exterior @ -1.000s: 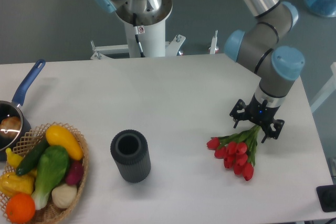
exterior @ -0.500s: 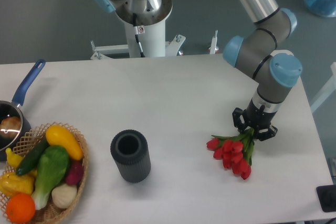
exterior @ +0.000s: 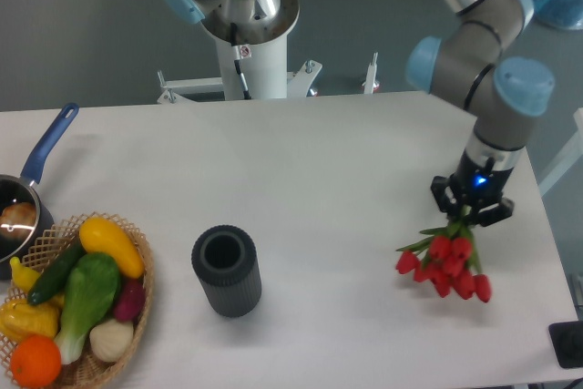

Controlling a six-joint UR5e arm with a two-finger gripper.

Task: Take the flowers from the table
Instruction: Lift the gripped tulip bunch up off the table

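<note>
The flowers, a small bunch of red tulips with green stems, hang from my gripper at the right side of the white table. The gripper points down and is shut on the green stems just above the buds. The red buds spread out below and to the left of the fingers. The bunch looks lifted a little off the tabletop, with a faint shadow under it. The upper ends of the stems are hidden between the fingers.
A dark grey ribbed cylindrical vase stands left of centre. A wicker basket of colourful vegetables sits at the front left, with a blue-handled pan behind it. The robot base stands at the back. The table's right edge is close to the gripper.
The gripper closed on the stems, then moved right and slightly up, carrying the tulips with it. The bunch now hangs from the gripper instead of lying on the table.
</note>
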